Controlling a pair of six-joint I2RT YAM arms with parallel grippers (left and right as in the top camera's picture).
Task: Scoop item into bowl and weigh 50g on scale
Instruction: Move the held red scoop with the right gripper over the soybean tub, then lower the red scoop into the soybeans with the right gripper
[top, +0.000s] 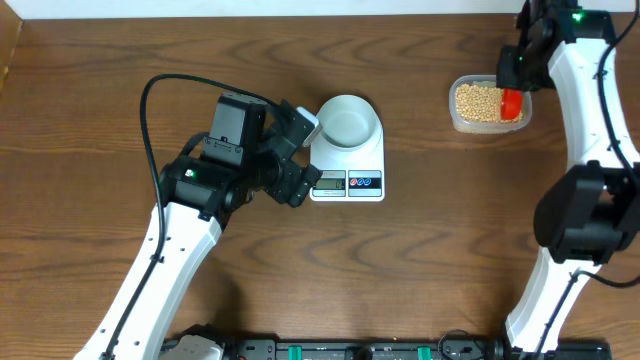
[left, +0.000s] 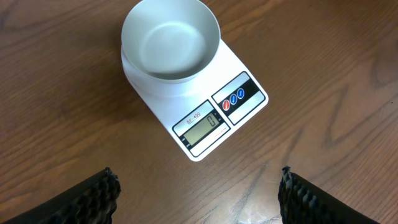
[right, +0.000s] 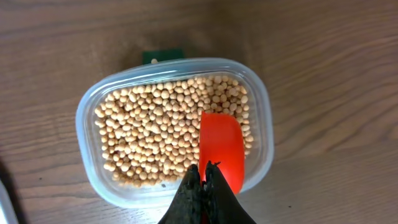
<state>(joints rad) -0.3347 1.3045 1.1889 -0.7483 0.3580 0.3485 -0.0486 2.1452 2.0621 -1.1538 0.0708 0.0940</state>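
Observation:
The beans (right: 155, 130) fill a clear plastic tub (right: 87, 106) at the table's far right (top: 478, 100). My right gripper (right: 204, 169) hangs over the tub's far edge, shut on the handle of a red scoop (right: 222, 149). The scoop's empty cup rests on the beans at the tub's right side (top: 511, 102). The pale bowl (left: 169, 40) stands empty on the white scale (left: 239, 96), whose display and buttons face me. My left gripper (left: 199, 180) is open just left of the scale (top: 350, 183), its fingers wide apart over bare wood, holding nothing.
A small green tag (right: 161, 56) pokes out from behind the tub. The left arm's black cable (top: 150, 110) loops over the table to the left. The table's far edge runs close behind the tub.

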